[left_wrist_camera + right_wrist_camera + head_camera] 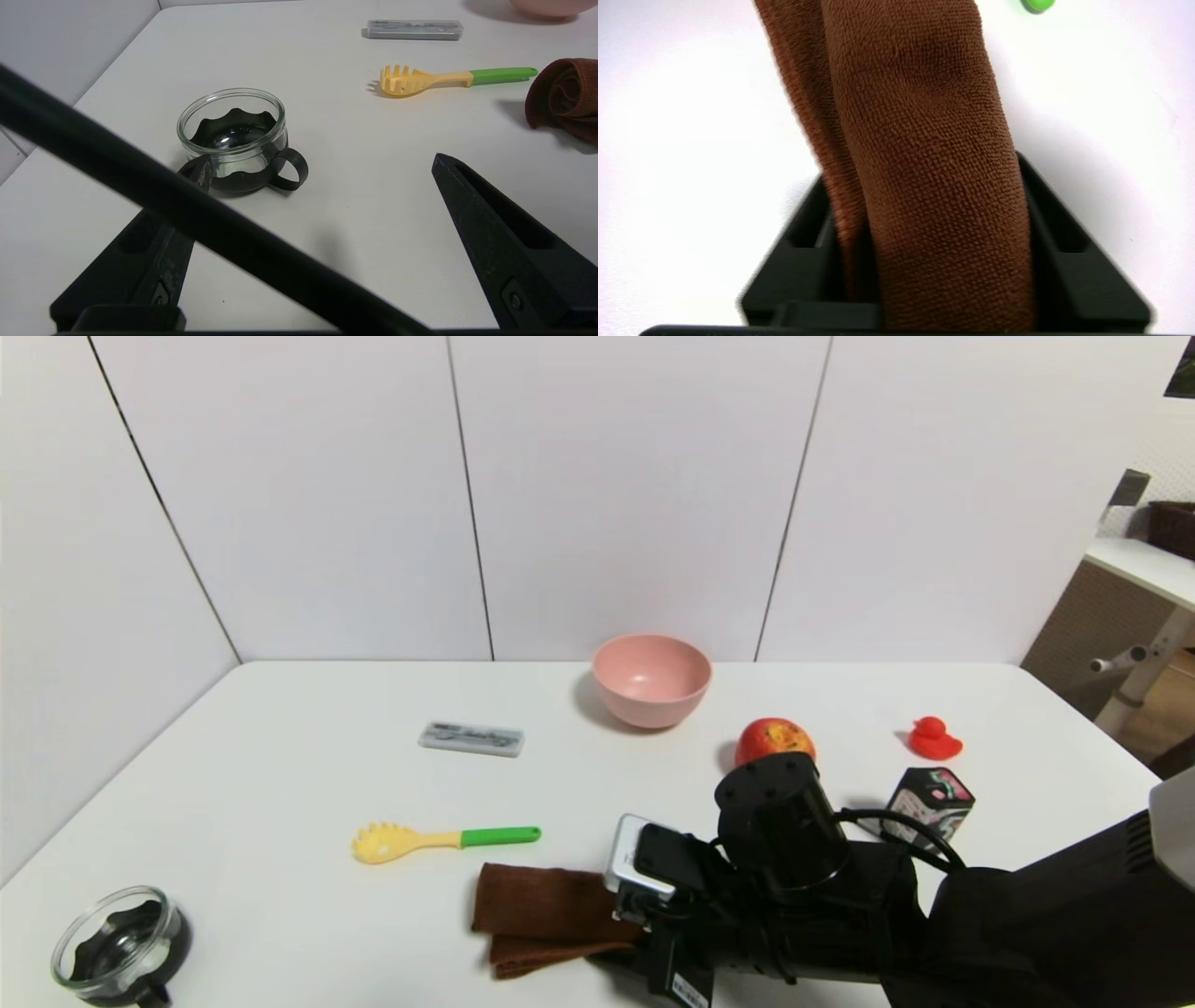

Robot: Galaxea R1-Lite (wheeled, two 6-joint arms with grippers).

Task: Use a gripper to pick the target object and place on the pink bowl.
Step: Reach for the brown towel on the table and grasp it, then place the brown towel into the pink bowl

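Gripping brown towel at its 3 o'clock end: right hand, 2 fingers around it. Pink bowl at towel's 1 o'clock. Left hand parked wide near glass cup.

One each: towel, bowl, apple, duck, server, cup, case, box.

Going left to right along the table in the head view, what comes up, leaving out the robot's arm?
Glass bowl with black base → yellow-and-green pasta server → brown towel → pink bowl → apple → red rubber duck
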